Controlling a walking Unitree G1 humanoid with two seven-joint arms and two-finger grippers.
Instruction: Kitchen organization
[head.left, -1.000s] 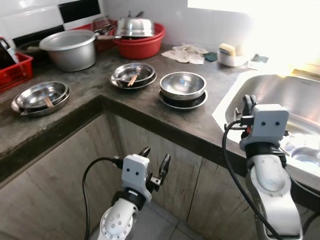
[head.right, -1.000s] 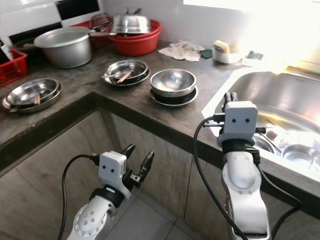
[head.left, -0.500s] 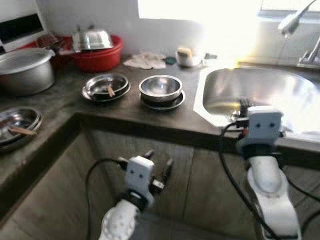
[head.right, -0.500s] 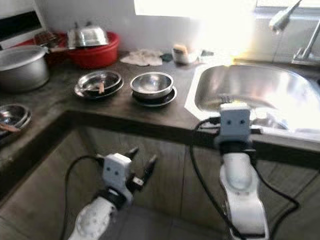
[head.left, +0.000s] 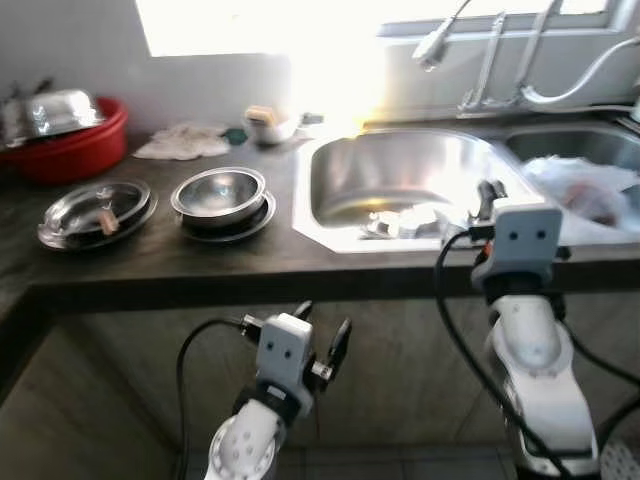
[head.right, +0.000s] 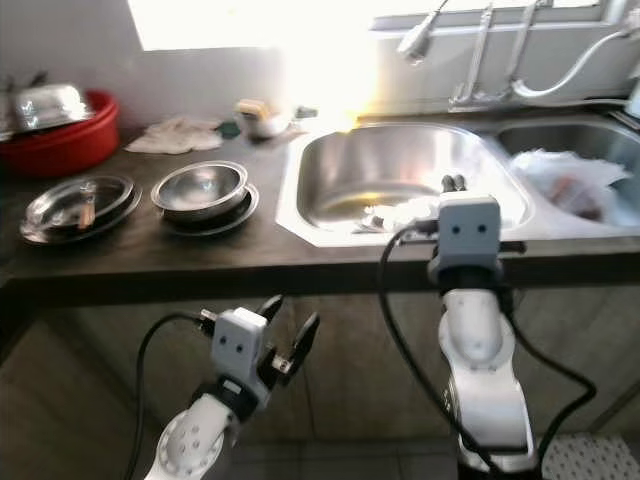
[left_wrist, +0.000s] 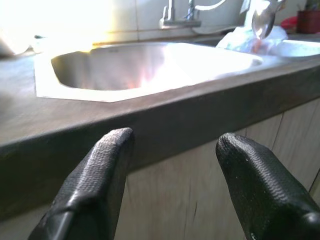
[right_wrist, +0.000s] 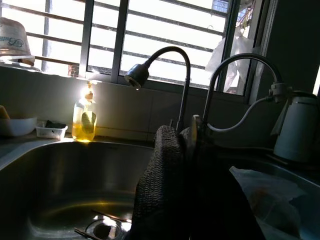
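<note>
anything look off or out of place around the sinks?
Yes: a crumpled plastic bag sits in the right-hand basin, and cutlery and scraps lie at the drain of the main sink. A crumpled cloth lies on the counter.

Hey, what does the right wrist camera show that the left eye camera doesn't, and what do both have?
The right wrist view alone gives the barred window, a yellow bottle on the ledge, and a white kettle. The left eye view alone gives the red basin, the steel bowl, the steel plate, the cloth, and the left gripper, open below the counter. Both share the sink, the curved faucet, the plastic bag, and the right gripper, shut at the sink's front edge.
</note>
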